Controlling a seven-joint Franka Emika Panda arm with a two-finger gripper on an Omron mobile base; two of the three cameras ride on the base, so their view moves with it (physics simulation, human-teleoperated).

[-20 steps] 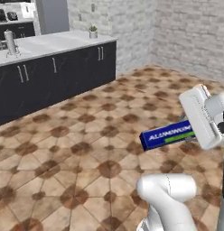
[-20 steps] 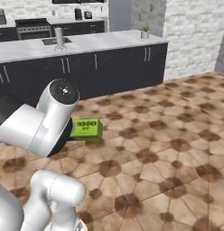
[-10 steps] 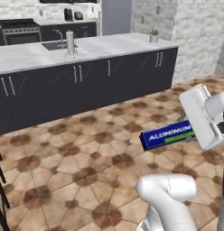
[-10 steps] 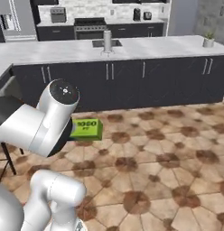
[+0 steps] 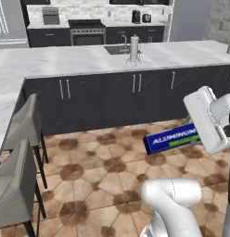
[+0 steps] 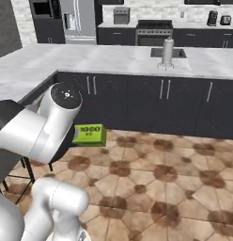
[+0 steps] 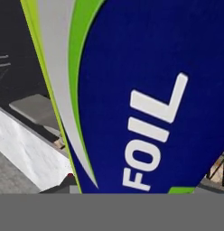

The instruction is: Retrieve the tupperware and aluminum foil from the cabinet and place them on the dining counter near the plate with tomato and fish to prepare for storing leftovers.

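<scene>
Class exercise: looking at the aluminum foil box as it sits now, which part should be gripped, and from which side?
Grip the aluminum foil across its narrow width, near mid-length, coming square onto a long flat face. It is a long slim box, so those parallel faces suit the gripper, as the current carry suggests.

Two cameras behind the arm, one on the hand

Both base views look forward and down across the tiled floor (image 5: 89,180) toward the long marble worktop (image 5: 79,60) with its tap (image 6: 168,52); the left one also catches grey chairs (image 5: 24,129). The hand view sits pressed close against the blue foil box (image 7: 150,90), its printed face filling most of it.
</scene>
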